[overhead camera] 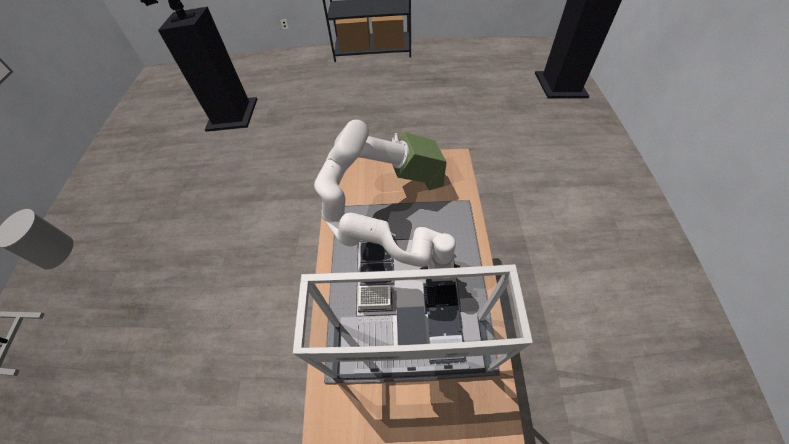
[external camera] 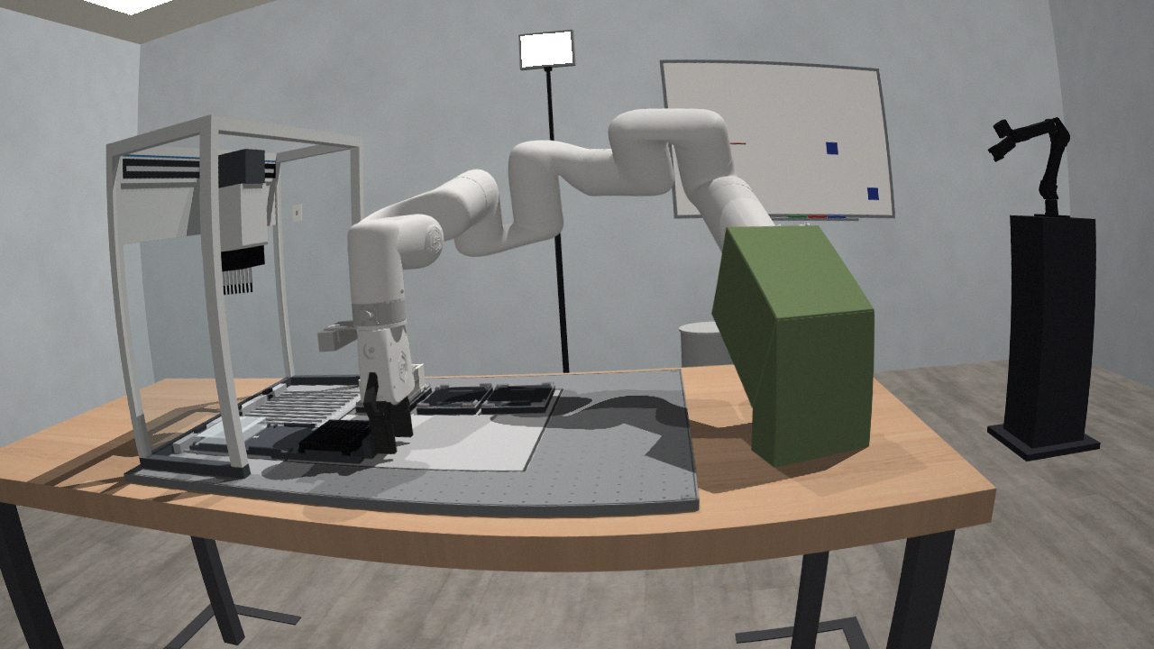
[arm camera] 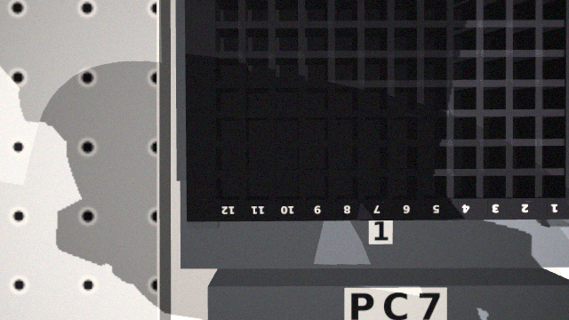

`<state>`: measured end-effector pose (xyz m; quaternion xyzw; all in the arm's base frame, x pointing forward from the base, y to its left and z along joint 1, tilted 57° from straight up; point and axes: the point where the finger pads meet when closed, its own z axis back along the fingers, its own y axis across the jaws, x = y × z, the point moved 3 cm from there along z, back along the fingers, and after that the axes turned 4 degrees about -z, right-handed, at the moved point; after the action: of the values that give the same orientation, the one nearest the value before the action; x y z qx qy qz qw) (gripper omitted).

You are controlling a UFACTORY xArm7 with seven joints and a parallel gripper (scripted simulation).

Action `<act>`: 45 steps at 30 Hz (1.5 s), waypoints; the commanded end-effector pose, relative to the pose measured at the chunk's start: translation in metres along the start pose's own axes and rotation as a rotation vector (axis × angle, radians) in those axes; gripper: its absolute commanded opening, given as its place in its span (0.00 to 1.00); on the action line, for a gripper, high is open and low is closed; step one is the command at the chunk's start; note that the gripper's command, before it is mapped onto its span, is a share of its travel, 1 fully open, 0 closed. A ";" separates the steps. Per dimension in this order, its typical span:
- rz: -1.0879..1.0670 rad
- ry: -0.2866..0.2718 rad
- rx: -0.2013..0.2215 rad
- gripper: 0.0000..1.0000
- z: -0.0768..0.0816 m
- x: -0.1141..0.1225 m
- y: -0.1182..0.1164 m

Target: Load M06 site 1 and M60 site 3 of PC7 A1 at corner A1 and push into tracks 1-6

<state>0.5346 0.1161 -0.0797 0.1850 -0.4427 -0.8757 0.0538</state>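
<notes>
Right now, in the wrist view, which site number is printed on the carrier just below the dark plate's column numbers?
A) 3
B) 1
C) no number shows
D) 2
B: a white tag reading 1 sits on carrier PC7, just under the dark 96-well plate, whose column numbers run 12 to 1 along its near edge.

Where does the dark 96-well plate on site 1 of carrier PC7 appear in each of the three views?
Top: the 96-well plate lies right of centre, just below the white frame's upper bar.
Exterior: it lies low and left, just left of the open gripper.
Wrist: it fills the upper right, columns 1-12 printed along its edge.
Shared landmark: carrier PC7, under the plate in every view.
</notes>
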 end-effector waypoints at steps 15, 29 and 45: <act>0.000 0.004 -0.005 0.82 0.003 -0.007 -0.002; 0.000 0.004 -0.005 0.82 0.003 -0.011 -0.002; 0.000 0.004 -0.005 0.82 0.003 -0.015 -0.003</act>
<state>0.5465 0.1201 -0.0770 0.1847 -0.4427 -0.8758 0.0541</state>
